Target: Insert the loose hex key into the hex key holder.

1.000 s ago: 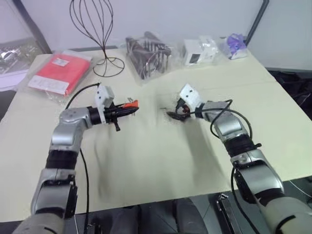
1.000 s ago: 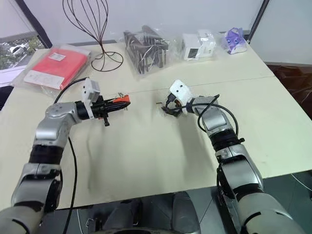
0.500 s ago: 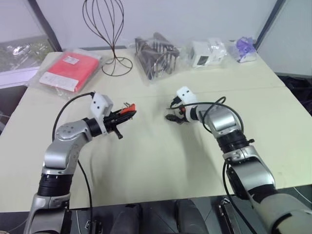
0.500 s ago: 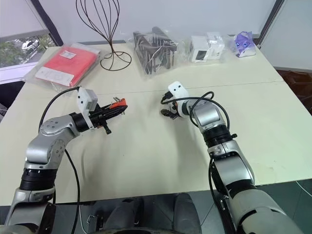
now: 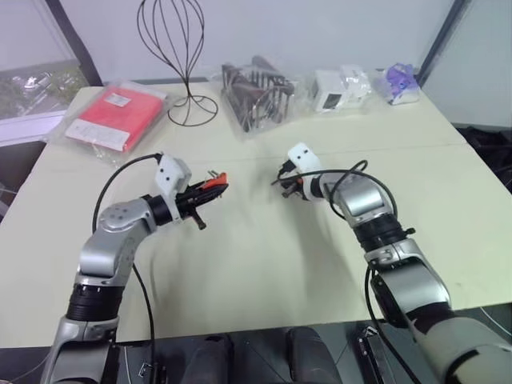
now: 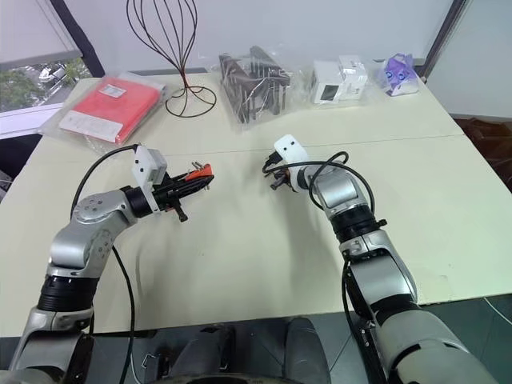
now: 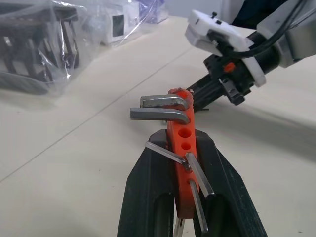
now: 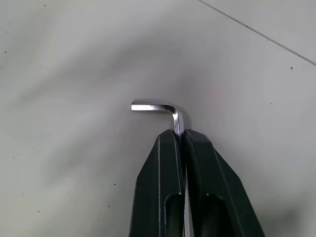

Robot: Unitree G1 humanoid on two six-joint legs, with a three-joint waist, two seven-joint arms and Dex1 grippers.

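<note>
right claw [image 8: 180,136] pinched together on the long shank of the loose hex key [image 8: 165,109], just below its bend; the short bent end juts out sideways past the fingertips, above the bare desk [image 8: 74,59]. left claw [image 7: 181,148] clamped on the lower part of the hex key holder [image 7: 180,163], held out level toward the right claw, the two claws apart with open desk between them. the holder is a red-orange block with two round sockets showing on its face just beyond the fingertips; two bent grey keys stand out of its far end, and more thin keys lie folded along it between the fingers [image 7: 148,187].

handling, as judged: the key is a thin, stiff, light metal rod with smooth faces, so it is likely to twist or slide in a two-finger pinch if pushed off-axis. the hold on the shank near the bend looks sound for steering; whether enough free straight length remains to enter a socket cannot be told here. the holder is rigid plastic, light, and gripped low, leaving its sockets clear. the fit is probably tight, so key and socket must line up closely before any push.
</note>
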